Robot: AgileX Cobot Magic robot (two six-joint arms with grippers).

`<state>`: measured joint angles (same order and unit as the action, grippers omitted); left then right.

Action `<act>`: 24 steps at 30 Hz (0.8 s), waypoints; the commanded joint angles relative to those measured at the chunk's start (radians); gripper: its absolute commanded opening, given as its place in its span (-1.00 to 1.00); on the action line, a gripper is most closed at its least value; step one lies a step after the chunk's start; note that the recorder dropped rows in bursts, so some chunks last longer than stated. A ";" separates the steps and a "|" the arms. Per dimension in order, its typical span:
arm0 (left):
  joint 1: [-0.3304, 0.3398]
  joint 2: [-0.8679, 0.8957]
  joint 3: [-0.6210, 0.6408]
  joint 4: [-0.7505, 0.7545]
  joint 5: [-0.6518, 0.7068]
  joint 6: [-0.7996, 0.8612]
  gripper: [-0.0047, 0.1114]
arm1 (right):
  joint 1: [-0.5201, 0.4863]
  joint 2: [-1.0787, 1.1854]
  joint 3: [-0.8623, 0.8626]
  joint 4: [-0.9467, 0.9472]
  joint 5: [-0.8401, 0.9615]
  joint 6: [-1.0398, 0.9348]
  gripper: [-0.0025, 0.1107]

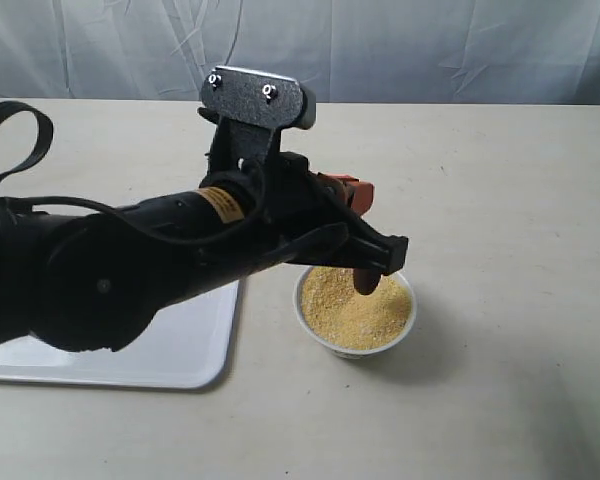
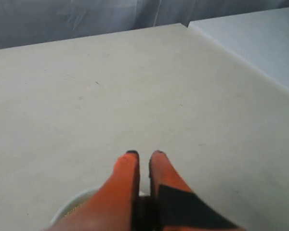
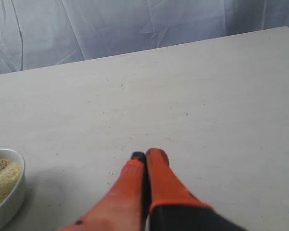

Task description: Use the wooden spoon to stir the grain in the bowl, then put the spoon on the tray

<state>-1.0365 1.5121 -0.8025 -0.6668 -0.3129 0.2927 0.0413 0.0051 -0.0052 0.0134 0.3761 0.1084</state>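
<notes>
Clearly, the left gripper [image 1: 378, 252] is clamped on the wooden spoon [image 1: 365, 280]. In the exterior view a short dark reddish-brown piece hangs down from under the black fingertips, and its lower end is above the grain [image 1: 345, 312]. Only that stretch of the spoon shows; the gripper hides the rest. In the left wrist view the two orange fingers [image 2: 126, 175] stand almost parallel with a thin slit between them. Something dark sits in the slit near their base, too blurred to say whether it is the handle.

Directly under the gripper is the small round white bowl [image 1: 408, 312]. The sandy yellow grain is heaped nearly to its rim, and the spoon hangs above the heap. The black left arm [image 1: 130, 260] stretches in from the left of the exterior view and ends above the bowl.

Beneath that arm lies the glossy white tray [image 1: 185, 355], largely covered by it. The tray's near right corner is close to the bowl but apart from it, with a strip of pale table [image 1: 500, 200] between them.

The right gripper [image 3: 145, 155], seen in its own wrist view, has its orange fingers pressed together on nothing, above bare table. The bowl of grain sits near it at the edge of that view.
</notes>
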 commanded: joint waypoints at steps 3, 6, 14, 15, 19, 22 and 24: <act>-0.002 0.064 -0.003 0.003 0.038 -0.033 -0.92 | -0.006 -0.005 0.005 -0.005 -0.014 -0.003 -0.95; -0.002 0.100 -0.003 0.003 0.045 -0.033 -0.92 | -0.006 -0.005 0.005 -0.005 -0.011 -0.003 -0.95; -0.002 0.117 -0.003 0.035 0.013 0.012 -0.92 | -0.006 -0.005 0.005 -0.005 -0.011 -0.003 -0.95; -0.002 0.117 -0.003 0.035 0.006 0.024 -0.92 | -0.006 -0.005 0.005 -0.005 -0.011 -0.003 -0.95; -0.002 0.115 -0.003 0.029 -0.006 0.042 -0.92 | -0.006 -0.005 0.005 -0.005 -0.011 -0.003 -0.95; -0.002 0.091 -0.003 0.029 -0.006 0.042 -0.92 | -0.006 -0.005 0.005 -0.005 -0.011 -0.003 -0.95; -0.002 0.071 -0.005 0.022 -0.005 0.042 -0.92 | -0.006 -0.005 0.005 -0.005 -0.013 -0.003 -0.95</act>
<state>-1.0365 1.6158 -0.8068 -0.6401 -0.2969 0.3233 0.0413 0.0051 -0.0052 0.0134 0.3761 0.1066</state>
